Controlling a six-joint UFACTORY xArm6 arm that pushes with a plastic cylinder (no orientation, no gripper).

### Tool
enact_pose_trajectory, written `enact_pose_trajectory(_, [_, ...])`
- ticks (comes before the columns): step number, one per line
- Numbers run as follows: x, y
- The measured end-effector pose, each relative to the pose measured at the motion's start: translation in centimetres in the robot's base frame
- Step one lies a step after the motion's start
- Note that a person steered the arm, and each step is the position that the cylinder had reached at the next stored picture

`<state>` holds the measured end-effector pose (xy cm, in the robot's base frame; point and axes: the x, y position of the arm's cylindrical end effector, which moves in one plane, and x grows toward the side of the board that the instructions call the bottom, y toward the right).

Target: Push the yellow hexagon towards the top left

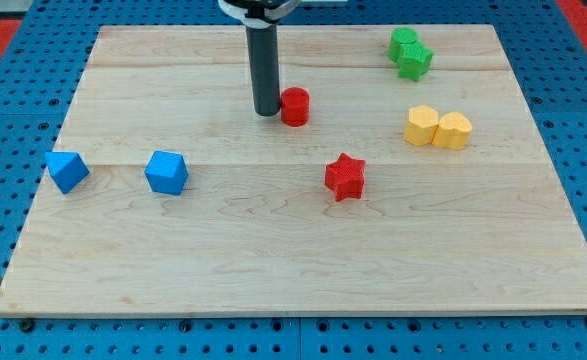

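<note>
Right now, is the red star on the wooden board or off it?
On it. The red star sits flat on the wooden board, well inside its edges, alone.

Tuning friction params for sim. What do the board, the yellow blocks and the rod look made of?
Board: looks like pale wood, visible grain and plank seams, matte sheen. Yellow hexagon and the yellow block beside it: solid uniform colour, smooth faces, likely painted wood or plastic; can't tell which. Rod, ending at my tip just left of the red cylinder: dark, smooth, matte; metal or plastic unclear.

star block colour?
Red. The star block sits near the board's middle in the camera view, clearly visible.
</note>
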<state>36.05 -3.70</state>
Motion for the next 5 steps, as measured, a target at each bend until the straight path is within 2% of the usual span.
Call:
enact_pose_trajectory(1, [4.5, 4.7])
enact_pose_trajectory(2, [6.9, 15.4])
enact_pose_trajectory(3, [7.3, 21.9])
enact_pose_trajectory(5, [6.5, 21.5])
